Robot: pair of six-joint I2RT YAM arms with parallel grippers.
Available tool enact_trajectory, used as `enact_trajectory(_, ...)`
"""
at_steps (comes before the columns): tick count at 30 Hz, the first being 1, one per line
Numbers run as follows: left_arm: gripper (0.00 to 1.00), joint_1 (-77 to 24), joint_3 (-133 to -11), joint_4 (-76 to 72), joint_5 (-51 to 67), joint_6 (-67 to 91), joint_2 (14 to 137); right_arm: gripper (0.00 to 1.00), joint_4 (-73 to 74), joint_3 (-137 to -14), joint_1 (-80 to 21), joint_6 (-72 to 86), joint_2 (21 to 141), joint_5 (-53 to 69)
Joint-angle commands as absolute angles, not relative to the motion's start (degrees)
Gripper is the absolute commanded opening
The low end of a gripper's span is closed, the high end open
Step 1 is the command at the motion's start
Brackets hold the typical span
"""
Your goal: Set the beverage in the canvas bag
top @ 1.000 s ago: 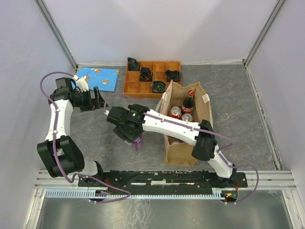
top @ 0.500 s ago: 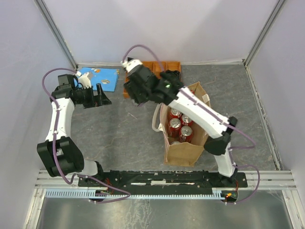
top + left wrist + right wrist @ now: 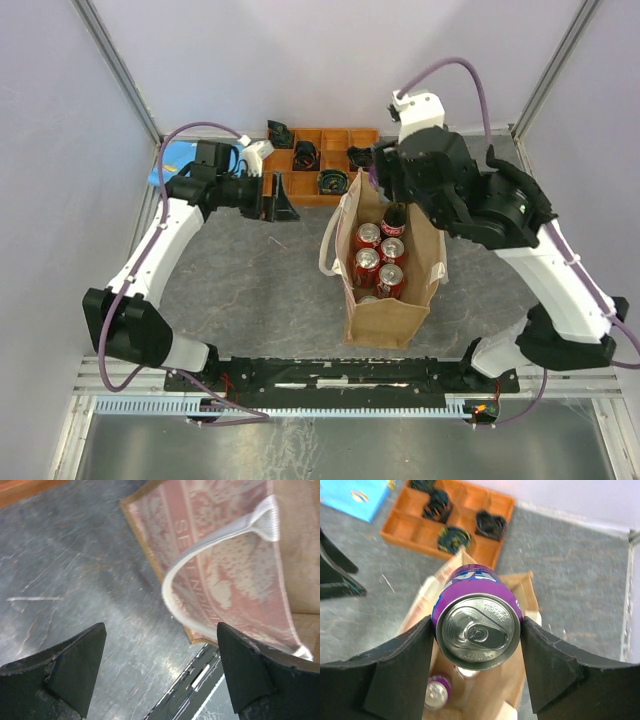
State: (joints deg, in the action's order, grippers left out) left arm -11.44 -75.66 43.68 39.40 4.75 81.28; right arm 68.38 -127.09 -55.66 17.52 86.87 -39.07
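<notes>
The right claw (image 3: 476,647), clamped on the purple can (image 3: 475,627), has swung up off the table (image 3: 250,265) to hang over the far end of the canvas bag (image 3: 385,320), so only lowering and release remain; the left claw (image 3: 160,630) gapes empty beside it

Now over canvas bag (image 3: 385,320): purple can (image 3: 476,625)
</notes>
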Motion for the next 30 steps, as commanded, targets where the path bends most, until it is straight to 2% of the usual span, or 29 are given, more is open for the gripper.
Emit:
enact_trajectory(1, 0.97, -16.09, -81.64, 38.47, 40.99, 12.07, 83.17, 0.00, 72.50, -118.13, -55.89, 24.91, 82.09, -41.25)
enact_trajectory(8, 0.97, -20.71, -89.15, 38.14, 41.00, 14.95, 86.67, 0.00, 81.21, -106.12, -56.07, 34.79, 77.49, -32.23)
enact_trajectory(15, 0.97, -22.49, -90.55, 37.30, 39.85, 15.36, 88.75, 0.00, 84.66, -96.38, -58.39, 42.22, 73.00, -26.21)
enact_trajectory(24, 0.97, -23.77, -90.74, 37.07, 39.18, 15.23, 89.55, 0.00, 85.86, -88.04, -66.16, 53.62, 71.55, -24.46)
enact_trajectory(30, 0.97, -24.09, -90.57, 37.00, 39.20, 14.86, 89.48, 0.00, 82.49, -82.68, -67.96, 56.90, 71.76, -23.63)
